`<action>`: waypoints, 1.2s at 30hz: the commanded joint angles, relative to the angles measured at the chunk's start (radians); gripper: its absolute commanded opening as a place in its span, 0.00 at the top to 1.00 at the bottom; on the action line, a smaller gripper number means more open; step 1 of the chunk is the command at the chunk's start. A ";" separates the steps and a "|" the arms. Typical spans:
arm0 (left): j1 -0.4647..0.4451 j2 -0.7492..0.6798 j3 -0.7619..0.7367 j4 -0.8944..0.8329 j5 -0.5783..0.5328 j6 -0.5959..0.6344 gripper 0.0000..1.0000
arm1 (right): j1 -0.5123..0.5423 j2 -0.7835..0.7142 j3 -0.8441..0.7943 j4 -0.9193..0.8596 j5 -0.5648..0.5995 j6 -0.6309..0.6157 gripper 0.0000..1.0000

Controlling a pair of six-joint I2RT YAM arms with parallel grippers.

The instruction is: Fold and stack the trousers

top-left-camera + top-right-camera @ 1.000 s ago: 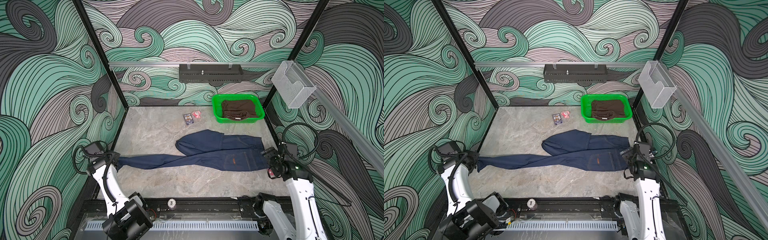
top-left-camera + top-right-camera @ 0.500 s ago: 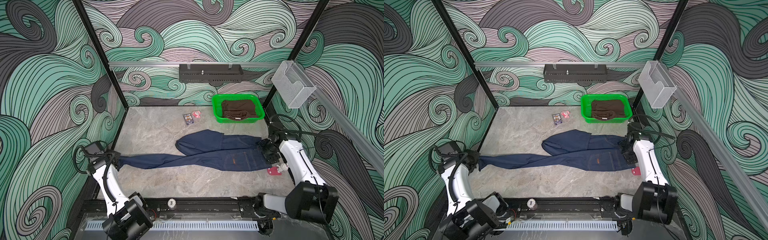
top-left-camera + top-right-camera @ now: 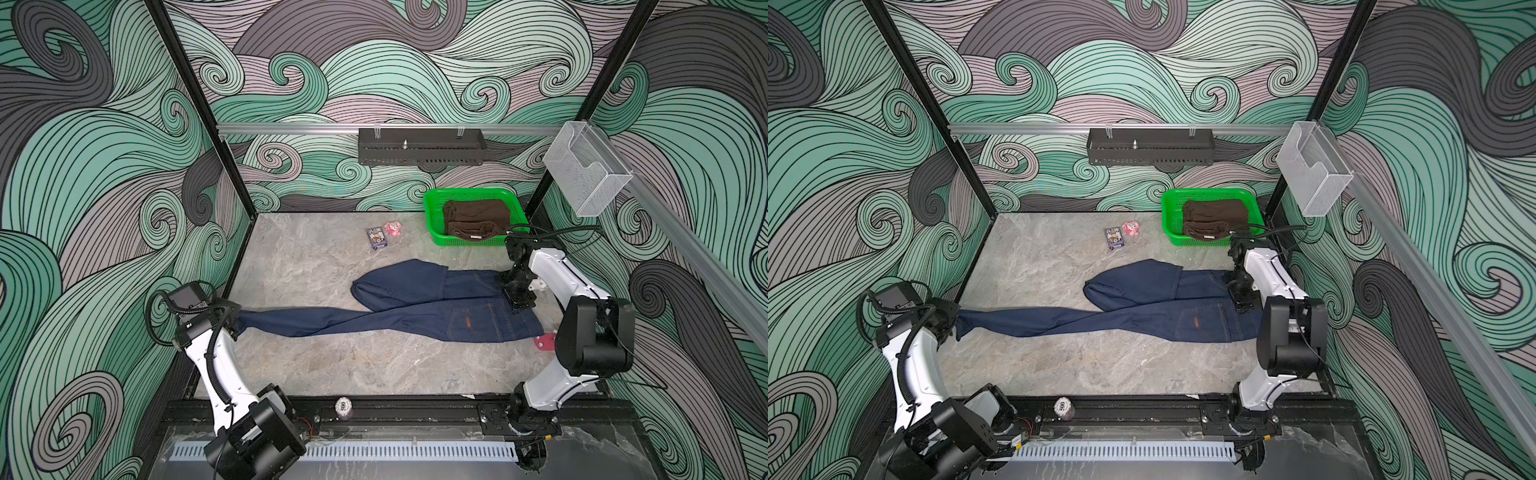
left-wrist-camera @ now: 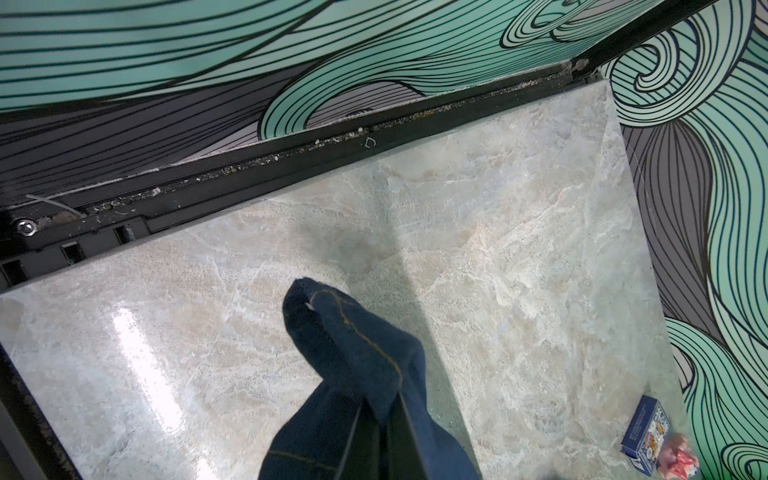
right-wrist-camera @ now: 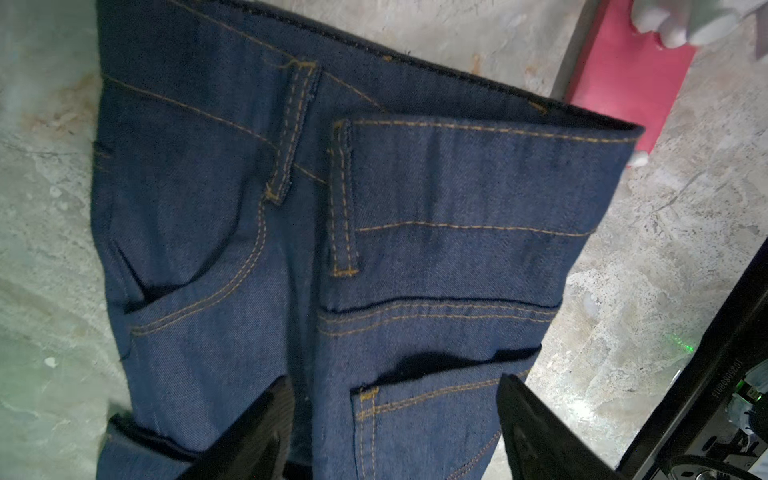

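The trousers (image 3: 415,318) (image 3: 1142,311) are dark navy jeans lying across the stone table, one leg stretched left and the other folded back. The waist lies at the right. My left gripper (image 3: 235,316) (image 3: 956,322) is shut on the hem of the long leg, and in the left wrist view the denim (image 4: 353,345) bunches out from between its fingertips (image 4: 380,419). My right gripper (image 3: 517,300) (image 3: 1239,301) hovers above the waist. In the right wrist view its jaws stand open (image 5: 395,415), over the back-pocket denim (image 5: 415,187).
At the back right stands a green basket (image 3: 430,216) holding a folded brown garment (image 3: 476,218). A card box (image 3: 376,237) and a pink toy (image 3: 392,228) lie near the back. A red piece (image 3: 544,343) lies by the waist. A poker chip (image 3: 343,407) sits on the front rail.
My right arm has swung from the table's front right toward the back and come lower over the waist, its jaws narrowing slightly. The left gripper and the held leg have stayed put.
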 commanded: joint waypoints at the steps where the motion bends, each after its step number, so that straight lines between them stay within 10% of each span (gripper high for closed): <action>1: 0.005 -0.020 0.028 0.017 0.000 0.017 1.00 | 0.003 0.054 0.036 -0.023 0.036 0.037 0.24; 10: 0.005 -0.017 0.030 0.020 0.008 0.017 1.00 | 0.004 0.163 0.042 0.044 -0.015 0.044 0.35; 18: 0.007 -0.004 0.045 0.016 0.001 0.022 1.00 | -0.003 0.005 -0.046 0.058 0.007 0.022 0.91; 29: 0.008 0.075 0.101 -0.007 -0.052 -0.010 1.00 | -0.094 -0.399 -0.256 0.024 0.021 -0.103 0.94; 36: 0.007 0.157 0.121 0.089 0.026 -0.054 1.00 | -0.097 -0.333 -0.300 0.086 -0.013 -0.131 0.94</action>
